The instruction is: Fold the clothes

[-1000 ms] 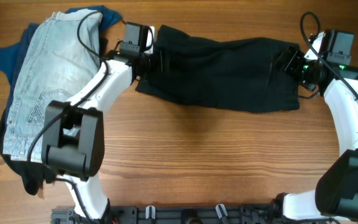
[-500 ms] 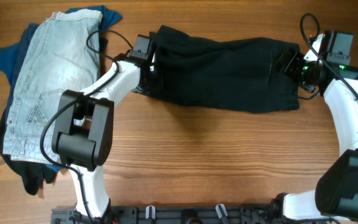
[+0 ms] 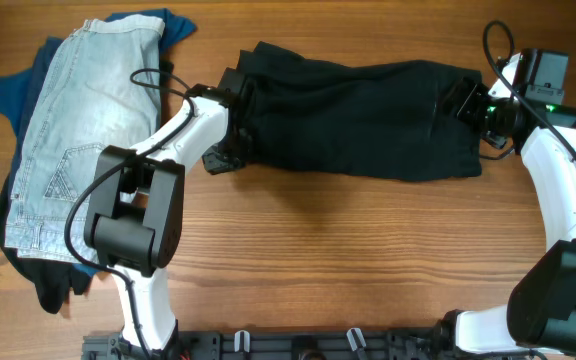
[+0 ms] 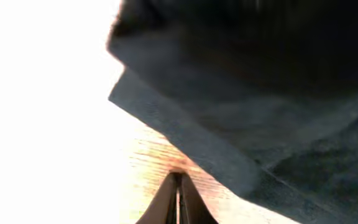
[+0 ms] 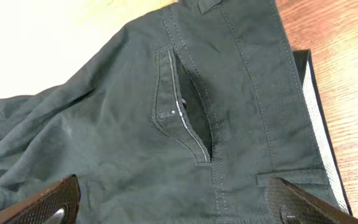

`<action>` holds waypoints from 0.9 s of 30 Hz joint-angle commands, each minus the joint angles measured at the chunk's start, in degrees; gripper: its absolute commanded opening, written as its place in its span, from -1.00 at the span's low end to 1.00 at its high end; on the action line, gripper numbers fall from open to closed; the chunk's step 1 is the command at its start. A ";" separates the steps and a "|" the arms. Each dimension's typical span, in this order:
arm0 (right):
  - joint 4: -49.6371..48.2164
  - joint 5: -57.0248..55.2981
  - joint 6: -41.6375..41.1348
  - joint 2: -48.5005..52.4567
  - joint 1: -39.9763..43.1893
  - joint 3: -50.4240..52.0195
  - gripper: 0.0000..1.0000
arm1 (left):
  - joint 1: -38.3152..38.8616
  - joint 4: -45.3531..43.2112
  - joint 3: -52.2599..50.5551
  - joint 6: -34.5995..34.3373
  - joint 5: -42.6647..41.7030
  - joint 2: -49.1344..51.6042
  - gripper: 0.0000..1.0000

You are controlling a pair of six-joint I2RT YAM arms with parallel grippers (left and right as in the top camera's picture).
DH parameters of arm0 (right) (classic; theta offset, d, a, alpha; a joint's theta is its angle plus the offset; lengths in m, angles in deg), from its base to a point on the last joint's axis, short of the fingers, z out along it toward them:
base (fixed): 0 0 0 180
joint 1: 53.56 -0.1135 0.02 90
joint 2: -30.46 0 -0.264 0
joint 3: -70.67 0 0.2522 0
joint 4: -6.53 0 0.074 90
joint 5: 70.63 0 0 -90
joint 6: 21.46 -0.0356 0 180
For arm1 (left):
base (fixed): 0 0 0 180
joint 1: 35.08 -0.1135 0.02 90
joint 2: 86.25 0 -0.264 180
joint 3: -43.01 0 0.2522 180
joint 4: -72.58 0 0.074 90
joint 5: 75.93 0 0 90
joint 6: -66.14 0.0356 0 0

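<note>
The black shorts (image 3: 358, 115) lie spread across the far middle of the table, with some rumpling at their left end. My left gripper (image 3: 220, 158) sits at their near-left corner. In the left wrist view its fingertips (image 4: 179, 179) are pressed together over bare wood, and the dark hem of the shorts (image 4: 260, 93) lies just beyond them with nothing caught between. My right gripper (image 3: 465, 100) hovers open over the right end. In the right wrist view the shorts (image 5: 135, 124) and a stitched pocket (image 5: 185, 106) show between its spread fingers (image 5: 42, 199).
A pile of other clothes lies at the left: light-blue denim shorts (image 3: 78, 120) on top of a blue top (image 3: 13, 90) and a dark garment (image 3: 53, 285). Wooden table (image 3: 348, 260) stretches toward the near edge.
My left gripper has shut and swung from the shorts' far-left end down to their near-left corner. The cloth's left edge has bunched slightly. The right arm has not moved.
</note>
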 commanded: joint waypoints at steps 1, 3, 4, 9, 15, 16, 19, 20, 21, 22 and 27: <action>-1.05 1.20 0.83 0.09 -0.09 0.15 0.91 | 0.33 -2.08 -1.20 -1.38 3.02 -3.87 -0.92; -1.16 1.16 0.92 0.09 -0.09 0.15 0.92 | 0.20 -3.13 -1.20 -1.01 3.02 -7.08 -0.78; -1.11 1.16 0.96 0.09 -0.09 0.15 0.92 | 0.13 -3.21 -1.18 -1.01 3.02 -8.28 -0.54; -0.85 1.09 0.76 0.11 -0.09 0.15 0.99 | 0.04 -3.82 -1.18 4.63 -3.04 -14.97 0.17; -0.98 -0.02 0.83 0.87 0.15 0.15 0.98 | 0.15 -14.62 -1.20 11.74 -6.01 -16.37 0.41; -1.16 -0.28 0.81 1.36 0.35 0.17 0.98 | 0.15 -19.19 -1.20 12.35 -6.03 -15.61 0.45; -2.78 -0.39 0.81 3.23 1.18 0.22 0.64 | 0.33 -28.85 -1.20 12.35 -6.08 -12.98 0.42; -3.43 -0.37 0.83 3.98 1.57 0.22 0.61 | 0.59 -31.76 -1.20 12.37 -6.03 -11.74 0.39; -4.11 -0.35 0.98 4.83 1.92 0.22 0.61 | 0.74 -33.31 -1.20 12.52 -5.81 -10.62 0.36; -4.66 -0.37 1.62 5.88 2.32 0.22 0.64 | 0.74 -34.82 -1.20 12.55 -5.84 -9.38 0.36; -5.88 -2.64 7.06 9.73 3.96 0.22 0.74 | 0.74 -40.13 -1.20 12.52 -5.84 -1.49 0.33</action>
